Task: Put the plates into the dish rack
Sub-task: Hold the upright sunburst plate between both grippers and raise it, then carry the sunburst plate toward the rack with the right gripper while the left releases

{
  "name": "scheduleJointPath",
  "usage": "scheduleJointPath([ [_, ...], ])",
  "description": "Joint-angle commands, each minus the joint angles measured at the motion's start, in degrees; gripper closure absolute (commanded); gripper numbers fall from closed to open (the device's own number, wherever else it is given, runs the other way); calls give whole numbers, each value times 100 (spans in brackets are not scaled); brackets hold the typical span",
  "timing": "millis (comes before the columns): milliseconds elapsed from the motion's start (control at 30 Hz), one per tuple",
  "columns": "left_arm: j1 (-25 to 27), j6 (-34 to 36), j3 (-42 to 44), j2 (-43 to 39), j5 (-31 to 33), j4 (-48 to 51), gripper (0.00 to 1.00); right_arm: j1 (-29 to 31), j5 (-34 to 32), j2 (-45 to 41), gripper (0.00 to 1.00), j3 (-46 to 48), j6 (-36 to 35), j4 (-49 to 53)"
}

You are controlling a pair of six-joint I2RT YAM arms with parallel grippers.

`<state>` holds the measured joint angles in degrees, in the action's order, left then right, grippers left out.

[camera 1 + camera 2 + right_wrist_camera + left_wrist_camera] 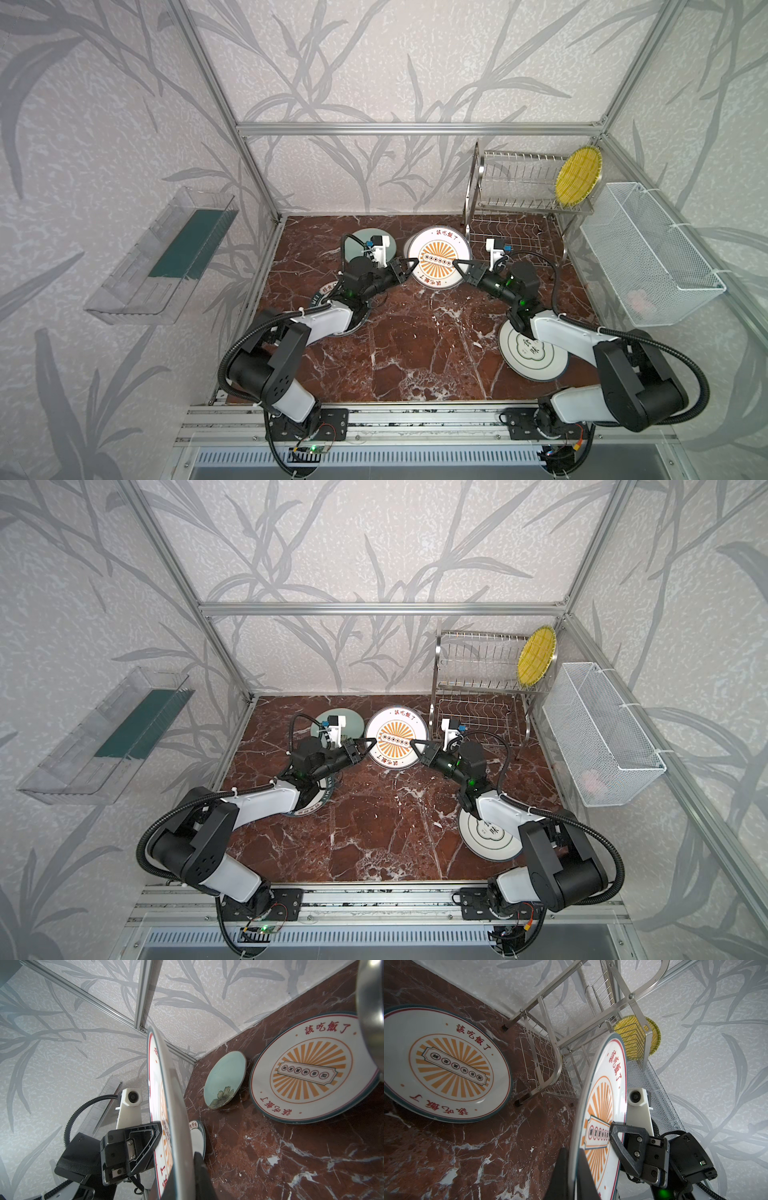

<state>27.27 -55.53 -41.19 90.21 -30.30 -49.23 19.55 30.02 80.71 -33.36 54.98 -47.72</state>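
Above the marble table (415,353), my left tool (414,262) and right tool (457,264) clamp the glossy round plate (439,243), level, face up.

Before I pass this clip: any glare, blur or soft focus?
Both top views: evenly lit and sharp, small glints on the dish rack. Left wrist view: held sunburst plate sharp, own finger a dark blur. Right wrist view: a blurred, shiny metal bar crowds one corner.

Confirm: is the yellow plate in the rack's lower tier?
No, the yellow plate stands upright on the upper tier of the dish rack.
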Motion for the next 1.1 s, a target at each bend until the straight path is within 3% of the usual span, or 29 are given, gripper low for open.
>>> scheduleJointPath([
  [0, 72, 191, -223, -2, -116, -29, 89, 66, -5, -4, 100, -87, -218, -114],
  [800, 71, 479, -152, -268, 252, 615, 50, -29, -145, -470, 100, -73, -527, 394],
  [1067, 71, 617, -75, -513, 359, 799, 46, -299, -49, -776, 100, -417, -902, 1097],
])
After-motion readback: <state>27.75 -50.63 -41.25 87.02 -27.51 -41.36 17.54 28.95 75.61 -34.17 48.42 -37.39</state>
